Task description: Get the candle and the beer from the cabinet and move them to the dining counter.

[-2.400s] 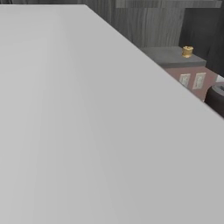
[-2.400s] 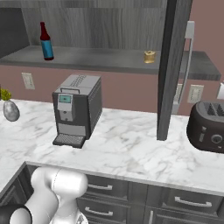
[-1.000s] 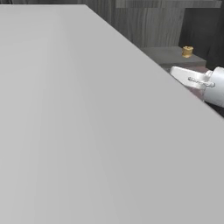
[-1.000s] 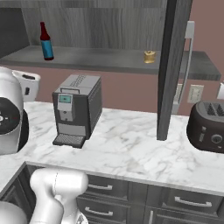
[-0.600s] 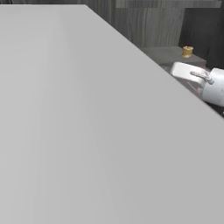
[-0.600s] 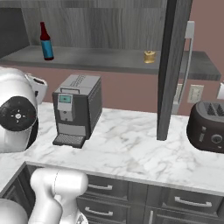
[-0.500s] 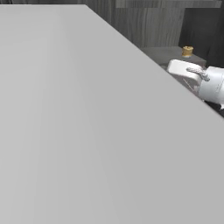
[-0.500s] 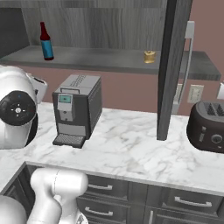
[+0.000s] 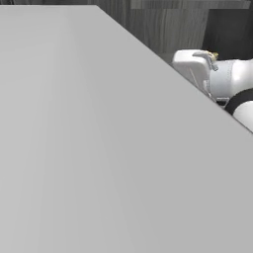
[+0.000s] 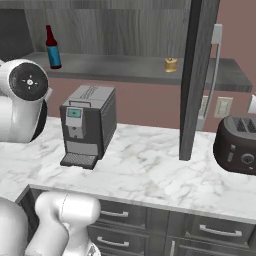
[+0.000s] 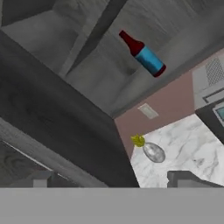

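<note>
**Beer and candle both sitting on the open cabinet shelf, nothing in the jaws**

The beer (image 10: 52,49) is standing upright at the left end of the cabinet (image 10: 140,67) shelf, above the coffee machine (image 10: 88,125); glass, so likely rigid, slick and breakable; the straight labelled body looks the safest place to grip, not the narrow neck; the candle (image 10: 171,64) is sitting well to the right, near the door edge; small, stubby, probably light. The gripper (image 11: 111,179) is pointing forward and slightly down, toward the left end of the shelf, with fingers spread wide, holding nothing; a vase (image 11: 151,151) is resting on the marble worktop (image 10: 150,170) below.
</note>
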